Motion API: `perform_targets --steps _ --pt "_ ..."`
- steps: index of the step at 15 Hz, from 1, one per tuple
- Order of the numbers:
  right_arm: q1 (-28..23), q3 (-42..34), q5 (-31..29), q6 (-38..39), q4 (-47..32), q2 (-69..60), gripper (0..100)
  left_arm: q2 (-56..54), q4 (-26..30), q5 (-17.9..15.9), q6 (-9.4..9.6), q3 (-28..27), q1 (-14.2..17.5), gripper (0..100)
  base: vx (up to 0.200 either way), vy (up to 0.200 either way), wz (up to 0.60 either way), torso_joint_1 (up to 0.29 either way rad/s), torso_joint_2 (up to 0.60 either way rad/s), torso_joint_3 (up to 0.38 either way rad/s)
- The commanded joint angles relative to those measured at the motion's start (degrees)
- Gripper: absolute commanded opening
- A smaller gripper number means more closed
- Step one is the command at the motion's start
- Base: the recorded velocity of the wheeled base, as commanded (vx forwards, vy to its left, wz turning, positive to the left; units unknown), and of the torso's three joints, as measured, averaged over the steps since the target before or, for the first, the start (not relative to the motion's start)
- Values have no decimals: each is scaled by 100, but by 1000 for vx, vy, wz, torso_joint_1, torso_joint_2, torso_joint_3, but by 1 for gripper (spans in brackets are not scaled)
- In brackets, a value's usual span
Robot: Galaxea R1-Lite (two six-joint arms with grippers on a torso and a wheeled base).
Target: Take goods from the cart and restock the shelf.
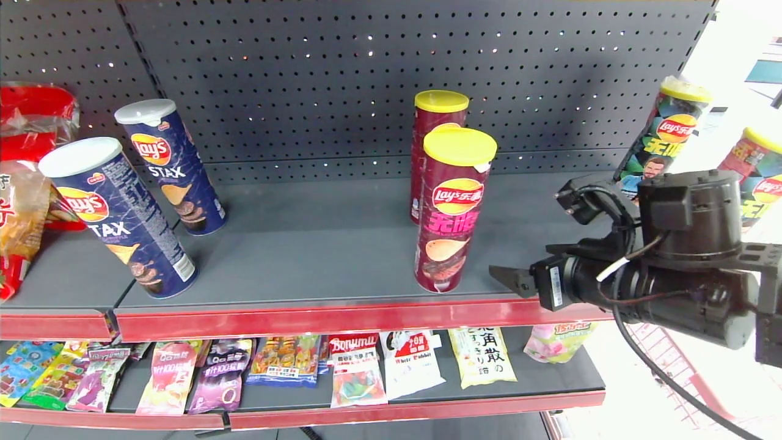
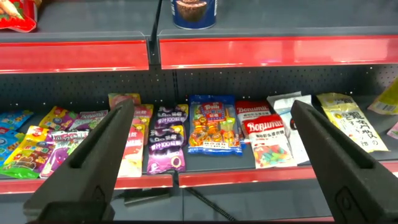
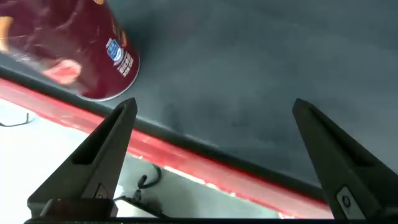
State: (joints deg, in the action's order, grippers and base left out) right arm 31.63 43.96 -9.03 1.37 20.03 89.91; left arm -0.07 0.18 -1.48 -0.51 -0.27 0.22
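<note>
- Head view: the right gripper (image 1: 519, 272) hangs at the front lip of the shelf (image 1: 317, 244), spread wide and empty. It is just beside the front maroon can (image 1: 455, 208), which stands upright near the edge with a second maroon can (image 1: 437, 110) lined up behind it. This looks like a finished placement. Two blue cans (image 1: 116, 214) stand close together to the left, leaving a bare gap to fill before the maroon cans. Two more yellow-lidded cans (image 1: 669, 134) sit past the shelf's right end, probably the waiting stock, though I cannot tell what carries them.
- Left wrist view: the left gripper (image 2: 212, 104) is wide open and holds nothing. It is parked low, facing the snack bags (image 2: 214, 124) on the lower shelf (image 2: 292, 175), clear of the working arm.
- Right wrist view: the open fingers (image 3: 99, 155) straddle the shelf's red lip (image 3: 186, 149), apart from the maroon can's base.
</note>
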Motion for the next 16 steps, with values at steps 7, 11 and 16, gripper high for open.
perform_targets --steps 7,11,16 --pt "18 359 -81 -31 63 677 100 7 -1 -2 -2 0 4 100 0 0 0 0 0 0" --pt "27 473 -81 -84 63 774 100 7 -1 -2 -2 0 4 100 0 0 0 0 0 0" --pt "80 579 -81 -110 63 862 100 7 -1 -2 -2 0 4 100 0 0 0 0 0 0"
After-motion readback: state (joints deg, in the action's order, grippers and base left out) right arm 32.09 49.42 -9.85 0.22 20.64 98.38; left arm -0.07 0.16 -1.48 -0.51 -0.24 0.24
